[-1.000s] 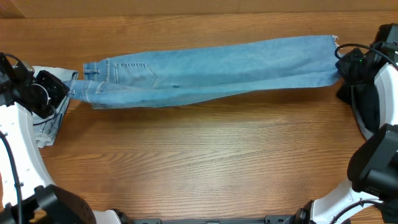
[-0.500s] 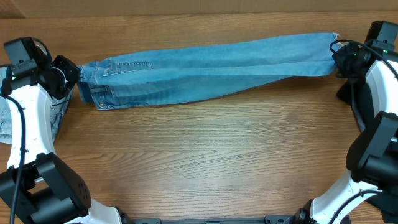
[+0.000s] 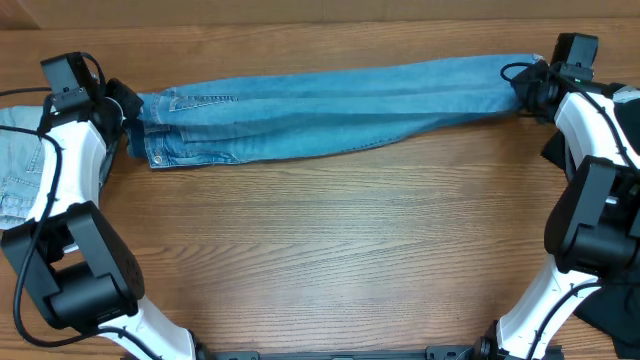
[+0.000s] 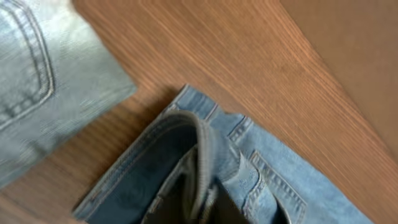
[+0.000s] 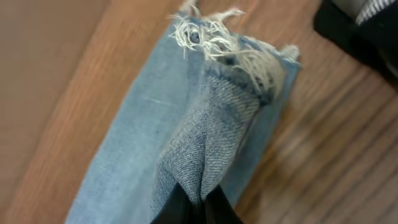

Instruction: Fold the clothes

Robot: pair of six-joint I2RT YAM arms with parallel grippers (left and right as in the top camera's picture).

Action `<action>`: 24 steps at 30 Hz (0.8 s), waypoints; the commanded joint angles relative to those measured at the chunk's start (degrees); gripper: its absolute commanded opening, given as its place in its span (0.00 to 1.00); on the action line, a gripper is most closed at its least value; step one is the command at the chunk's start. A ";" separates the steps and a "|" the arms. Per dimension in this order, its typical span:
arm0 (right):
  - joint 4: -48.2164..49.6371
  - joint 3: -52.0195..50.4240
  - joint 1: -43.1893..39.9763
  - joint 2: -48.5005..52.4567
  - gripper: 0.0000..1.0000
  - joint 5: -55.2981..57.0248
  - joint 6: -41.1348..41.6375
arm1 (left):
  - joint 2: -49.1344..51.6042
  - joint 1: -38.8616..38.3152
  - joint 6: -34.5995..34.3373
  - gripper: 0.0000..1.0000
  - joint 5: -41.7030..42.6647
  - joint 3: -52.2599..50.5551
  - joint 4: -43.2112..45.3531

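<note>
Both arms have swung toward the table's (image 3: 330, 240) far edge over the last second, and the jeans (image 3: 330, 105) have rolled with them, so the back pocket that faced up is now mostly tucked into the lengthwise fold. They lie stretched along that far edge, waist toward the table's left end, hem toward its right.

At the table's left end the left gripper (image 3: 125, 115) sits at the waistband (image 4: 186, 134). Its wrist camera shows the band draped right at the dark fingers, but I cannot tell whether they pinch it or have let go.

At the table's right end the right gripper (image 3: 525, 90) is clamped on a ridge of denim just short of the frayed hem (image 5: 230, 43).

Paler jeans (image 3: 20, 165) lie at the table's left edge (apart from the waistband), and a black garment (image 5: 360, 25) at its right edge.
</note>
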 commanded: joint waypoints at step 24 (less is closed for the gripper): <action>5.18 9.18 1.22 2.95 1.00 -3.56 -23.06 | 11.08 -15.34 24.50 0.81 1.05 20.15 -20.09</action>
